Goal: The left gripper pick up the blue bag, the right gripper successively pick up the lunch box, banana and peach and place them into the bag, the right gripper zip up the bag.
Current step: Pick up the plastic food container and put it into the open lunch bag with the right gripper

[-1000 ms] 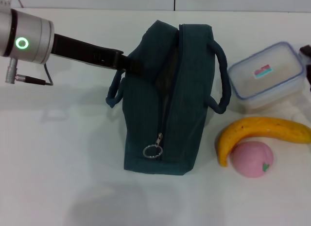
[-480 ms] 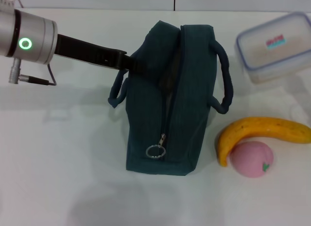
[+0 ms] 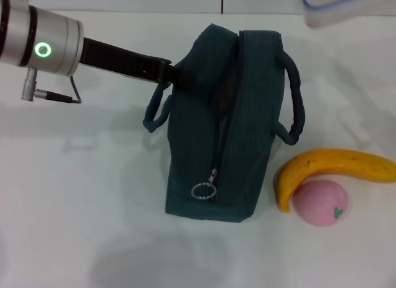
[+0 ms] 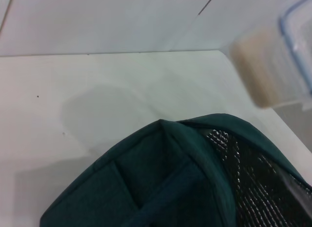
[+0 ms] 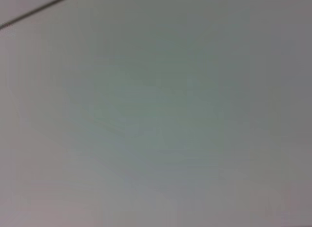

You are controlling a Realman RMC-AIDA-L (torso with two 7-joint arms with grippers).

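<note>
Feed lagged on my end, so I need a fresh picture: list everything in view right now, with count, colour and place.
blue bag: one, dark teal, mid-table, top unzipped, silver lining visible in the left wrist view.
zipper pull: one, metal ring, on the bag's near end.
lunch box: one, translucent with blue rim, lifted at the top right edge of the head view, only partly in frame.
banana: one, yellow, on the table right of the bag.
peach: one, pink, touching the banana's near side.
table: one, white.
left gripper: one, black, at the bag's far left top edge.
right gripper: not in view.
</note>
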